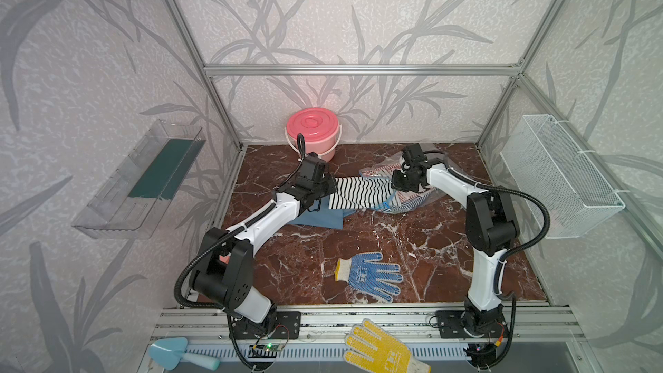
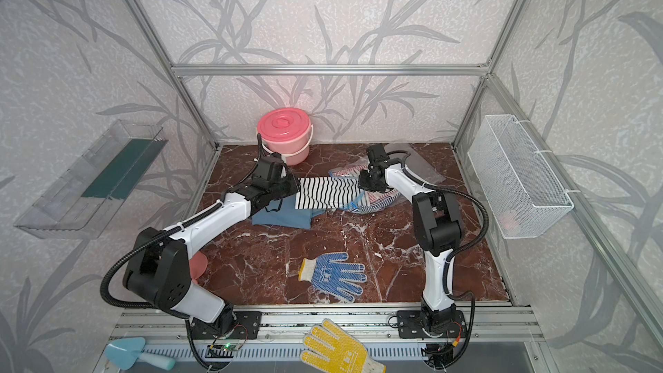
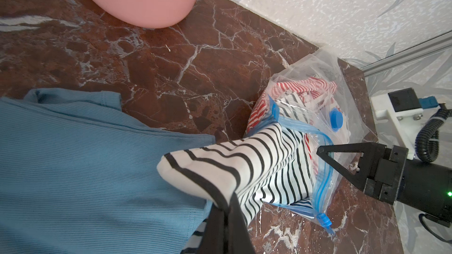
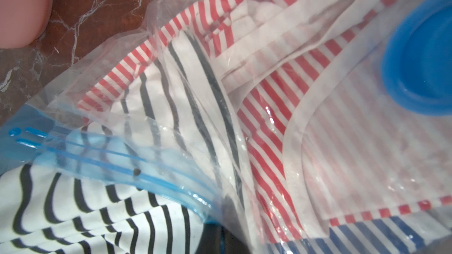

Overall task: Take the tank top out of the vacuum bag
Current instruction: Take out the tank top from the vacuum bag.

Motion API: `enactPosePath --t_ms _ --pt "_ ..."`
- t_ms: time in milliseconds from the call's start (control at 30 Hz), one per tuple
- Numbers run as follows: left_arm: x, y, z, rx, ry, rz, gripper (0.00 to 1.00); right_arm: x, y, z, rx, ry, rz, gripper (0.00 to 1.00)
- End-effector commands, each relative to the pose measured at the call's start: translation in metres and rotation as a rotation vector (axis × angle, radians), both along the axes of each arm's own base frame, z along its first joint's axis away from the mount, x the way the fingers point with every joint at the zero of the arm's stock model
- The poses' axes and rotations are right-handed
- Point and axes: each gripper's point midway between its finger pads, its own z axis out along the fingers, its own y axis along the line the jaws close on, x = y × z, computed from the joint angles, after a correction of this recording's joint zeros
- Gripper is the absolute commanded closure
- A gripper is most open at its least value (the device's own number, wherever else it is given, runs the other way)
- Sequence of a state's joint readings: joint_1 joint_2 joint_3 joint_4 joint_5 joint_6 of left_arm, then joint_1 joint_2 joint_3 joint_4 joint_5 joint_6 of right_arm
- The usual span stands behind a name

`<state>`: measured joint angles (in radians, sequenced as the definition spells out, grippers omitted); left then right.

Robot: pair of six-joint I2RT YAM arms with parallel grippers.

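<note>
Left wrist: crinkly clear vacuum bag (image 3: 318, 118)

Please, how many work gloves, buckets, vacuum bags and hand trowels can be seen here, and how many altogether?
Work gloves: 2, blue-dotted glove and yellow glove
Pink bucket: 1
Vacuum bag: 1
Blue trowel: 1
Total: 5

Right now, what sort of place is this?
Probably a robot test booth, not a home: an aluminium frame holds wallpapered panels, and the left arm and right arm are bolted to a rail.
</note>
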<state>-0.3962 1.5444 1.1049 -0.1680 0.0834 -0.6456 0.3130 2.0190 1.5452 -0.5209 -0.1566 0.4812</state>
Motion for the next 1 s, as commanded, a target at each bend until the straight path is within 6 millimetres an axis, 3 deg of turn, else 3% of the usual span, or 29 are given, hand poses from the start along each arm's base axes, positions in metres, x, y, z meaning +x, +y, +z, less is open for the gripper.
enactPosePath --t_ms 0,400,967 --pt "-0.003 0.014 0.009 0.032 -0.029 0.033 1.00 0.000 -0.019 0.005 -0.037 -0.009 -0.037 1.00" --pt "-0.007 0.019 0.006 0.053 -0.025 0.038 1.00 -0.003 -0.032 0.003 -0.062 -0.002 -0.054 1.00" --pt "-0.017 0.045 0.003 0.156 -0.014 0.102 1.00 -0.003 -0.053 0.004 -0.125 0.007 -0.088 1.00"
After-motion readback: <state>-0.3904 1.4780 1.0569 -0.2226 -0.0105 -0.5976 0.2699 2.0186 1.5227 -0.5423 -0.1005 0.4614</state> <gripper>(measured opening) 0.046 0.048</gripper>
